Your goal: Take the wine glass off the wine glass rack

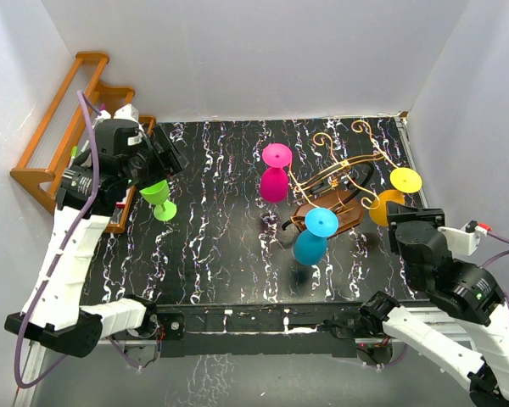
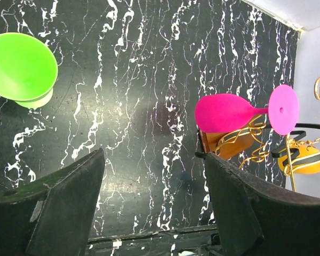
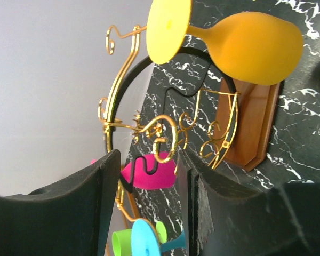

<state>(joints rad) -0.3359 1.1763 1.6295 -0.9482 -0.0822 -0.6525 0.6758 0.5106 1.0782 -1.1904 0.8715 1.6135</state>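
Green wine glass [image 2: 21, 64] sits on the tabletop [image 1: 220, 229] at far L, well apart from the wine glass rack [image 1: 338, 217]. L hand [image 2: 153, 157] hangs near it, fingers spread, holding nothing. 3 others hang on the rack's gold wire: pink glass [image 1: 274, 182], blue glass [image 1: 310, 246], yellow glass [image 3: 250, 48]. R hand [image 3: 149, 157] is partly open, empty, near the yellow glass, facing the scrolls.

Lighting's bright and even, pretty diffuse off the white walls [image 1: 237, 59]. The glossy black white-veined marble tabletop [image 1: 212, 254] has a hazy sheen in the left wrist view. Shadows are short and soft. The black fingers [image 3: 69, 213] of the right gripper [image 3: 148, 176] look slightly blurry up close.
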